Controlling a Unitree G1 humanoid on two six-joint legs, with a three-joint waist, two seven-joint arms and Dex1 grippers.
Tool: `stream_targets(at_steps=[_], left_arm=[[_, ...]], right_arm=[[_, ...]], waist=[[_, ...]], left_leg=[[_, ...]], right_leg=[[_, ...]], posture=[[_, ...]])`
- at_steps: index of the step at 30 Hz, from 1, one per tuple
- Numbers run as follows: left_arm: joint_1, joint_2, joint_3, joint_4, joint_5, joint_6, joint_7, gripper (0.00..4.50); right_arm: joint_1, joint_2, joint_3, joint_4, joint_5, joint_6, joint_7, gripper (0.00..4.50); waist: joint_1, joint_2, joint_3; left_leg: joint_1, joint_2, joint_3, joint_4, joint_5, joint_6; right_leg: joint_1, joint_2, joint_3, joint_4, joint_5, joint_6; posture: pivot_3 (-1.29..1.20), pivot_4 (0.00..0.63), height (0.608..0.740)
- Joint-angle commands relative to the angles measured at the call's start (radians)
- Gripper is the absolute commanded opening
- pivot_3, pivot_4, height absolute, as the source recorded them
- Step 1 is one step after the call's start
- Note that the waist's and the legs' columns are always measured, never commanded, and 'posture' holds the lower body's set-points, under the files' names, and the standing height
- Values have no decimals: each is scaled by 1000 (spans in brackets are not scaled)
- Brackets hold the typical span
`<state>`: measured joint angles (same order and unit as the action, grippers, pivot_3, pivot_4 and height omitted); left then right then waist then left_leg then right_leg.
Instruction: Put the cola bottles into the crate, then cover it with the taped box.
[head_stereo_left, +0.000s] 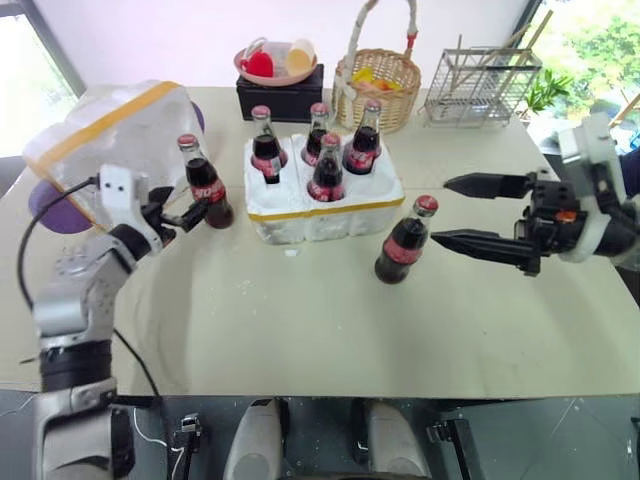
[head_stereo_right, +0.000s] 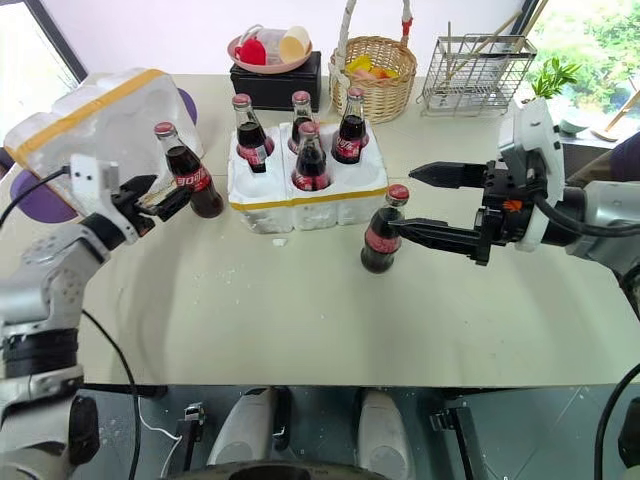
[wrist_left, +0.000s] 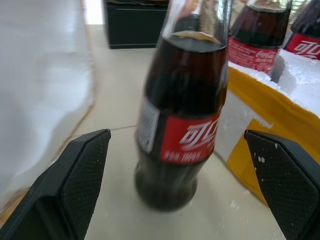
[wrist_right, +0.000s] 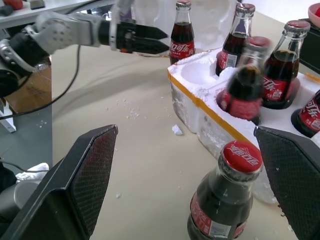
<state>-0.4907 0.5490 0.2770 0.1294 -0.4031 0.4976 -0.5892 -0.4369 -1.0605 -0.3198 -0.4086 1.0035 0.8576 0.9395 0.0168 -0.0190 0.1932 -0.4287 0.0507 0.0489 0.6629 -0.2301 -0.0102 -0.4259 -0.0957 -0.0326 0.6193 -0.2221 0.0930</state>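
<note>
Two loose cola bottles are flanked by open grippers on either side of the crate (head_stereo_left: 322, 205)

Four bottles are seated upright in the crate's wells. Left of the crate, a fifth bottle (head_stereo_left: 205, 183) stands upright, just ahead of the left gripper (head_stereo_left: 188, 215), whose fingers are spread wide with nothing held; this bottle is framed between them in the wrist view. In front of the crate's right corner, the sixth bottle (head_stereo_left: 405, 240) stands beside the right gripper (head_stereo_left: 447, 211), also wide open and empty. The taped box (head_stereo_left: 110, 135) is seen left of the crate, beyond the fifth bottle
</note>
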Motion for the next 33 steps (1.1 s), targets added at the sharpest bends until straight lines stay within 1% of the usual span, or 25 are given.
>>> stream_targets(at_steps=[1,6,9,11,12,13,14,16,19,21,23,24,26,29,30,33], left_arm=[[-70,7,-37,105,40,-94,-42,4446],[-158,6,-68,278,79,-180,-66,4446],[-182,6,-69,333,90,-216,-77,4446],[-176,11,-68,325,84,-214,-98,3971],[-156,29,-63,284,63,-165,-118,3698],[-140,43,-58,253,49,-128,-134,3180],[-107,66,-55,190,20,-79,-174,2761],[-26,125,-42,33,-78,14,-290,2761],[86,261,-11,-182,-261,188,-484,2761],[93,328,11,-245,-356,284,-554,2761],[41,361,29,-250,-438,352,-596,2761],[1,361,33,-238,-465,370,-596,2761],[-112,325,27,-175,-467,362,-546,2761],[-284,235,1,-30,-398,287,-448,2761],[-333,203,-22,30,-348,234,-417,2761],[-412,141,-76,159,-247,125,-395,2761]], right_arm=[[-20,-1,-22,-8,12,-2,-2,4500],[-14,2,-35,-12,16,5,-14,4500],[-9,3,-42,-9,15,7,-25,4500],[2,1,-51,-13,13,7,-31,4500],[12,0,-64,-22,19,11,-38,4500],[19,-2,-73,-30,24,14,-43,4500],[26,-3,-84,-37,31,18,-48,4500],[41,-3,-102,-45,38,24,-58,4500],[70,-3,-120,-57,34,24,-64,4500],[77,-2,-126,-60,38,23,-69,4500],[79,2,-127,-60,41,22,-80,4500],[78,4,-126,-59,41,21,-84,4500],[74,9,-121,-57,39,17,-93,4500],[68,17,-111,-53,33,13,-105,4500],[66,20,-109,-53,32,12,-109,4500],[63,27,-107,-58,34,12,-122,4500]], waist=[[-3,0,0],[-5,0,0],[-4,0,0],[-4,0,0],[-4,0,0],[-4,0,0],[-5,0,0],[-13,0,0],[-16,-1,1],[-11,-1,1],[-1,-1,1],[2,-1,2],[7,-1,2],[12,-1,1],[12,-1,1],[12,-1,1]], left_leg=[[0,0,0,0,0,0],[0,0,0,-1,0,0],[0,0,1,-1,0,0],[0,0,1,-1,0,0],[0,0,1,-1,0,0],[0,0,1,-1,0,0],[0,0,1,-1,0,0],[0,1,1,-1,0,1],[-1,1,2,-2,-1,1],[-2,1,2,-3,-1,1],[-2,1,1,-2,-1,0],[-2,1,1,-2,-1,0],[-2,0,0,1,0,-1],[-2,-1,0,2,0,0],[-2,-1,0,2,0,0],[-2,-1,1,1,0,0]], right_leg=[[0,0,0,0,0,0],[-1,0,0,1,0,0],[-1,0,0,0,0,1],[-1,0,0,0,0,1],[-1,0,0,0,0,1],[-1,0,0,0,0,1],[-1,0,0,0,0,1],[-1,0,1,0,0,1],[-3,0,1,0,0,1],[-4,0,1,0,0,0],[-4,0,0,0,0,0],[-4,0,0,0,0,0],[-2,-1,0,-1,0,-1],[0,-1,0,-2,1,-1],[0,-1,0,-2,1,-1],[-1,0,0,-2,1,1]], posture=[[0,150,740],[0,150,740],[0,150,740],[0,150,740],[0,150,740],[0,150,740],[0,150,740],[0,150,740],[0,150,740],[0,150,740],[0,150,740],[0,150,740],[0,150,740],[0,150,740],[0,150,740],[0,150,740]])
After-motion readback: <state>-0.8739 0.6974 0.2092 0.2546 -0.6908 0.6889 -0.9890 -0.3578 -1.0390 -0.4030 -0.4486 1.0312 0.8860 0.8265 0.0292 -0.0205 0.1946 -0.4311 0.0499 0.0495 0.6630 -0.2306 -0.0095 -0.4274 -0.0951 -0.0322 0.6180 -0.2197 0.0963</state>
